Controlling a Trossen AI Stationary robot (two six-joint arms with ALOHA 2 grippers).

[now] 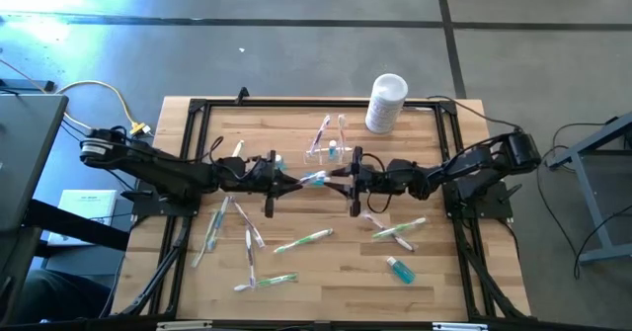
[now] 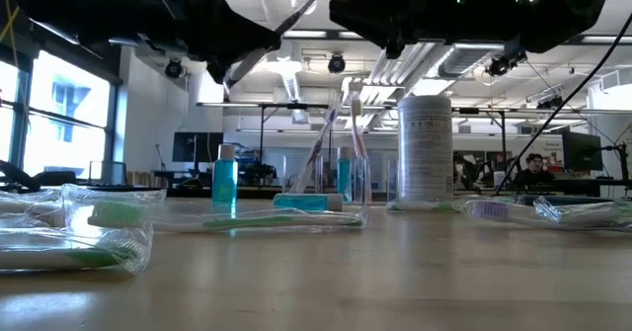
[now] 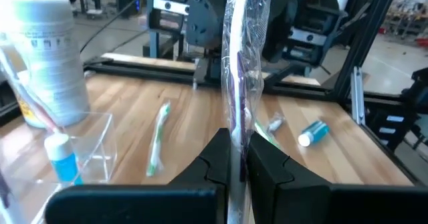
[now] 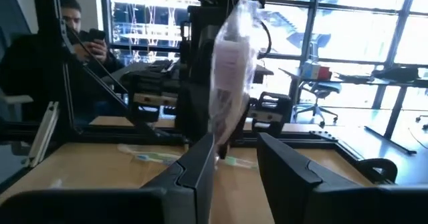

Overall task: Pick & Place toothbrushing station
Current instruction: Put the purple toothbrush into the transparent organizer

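Your left gripper [image 1: 288, 181] is clamped on a wrapped toothbrush [image 1: 314, 179] whose long axis runs toward the right gripper [image 1: 341, 177], which stands partly spread. Just beyond both sits the toothbrushing station [image 1: 330, 149], upright. No writing is readable.

Open lab hall: exposed ceiling ducts [image 2: 415, 59], workbenches, monitors [image 2: 583, 153].

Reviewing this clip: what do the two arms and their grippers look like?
Both arms, the left arm and the right arm, are matte black and jointed, with dark cables trailing from their bases. The left gripper and right gripper end in flat, angular black jaws. No markings are readable.
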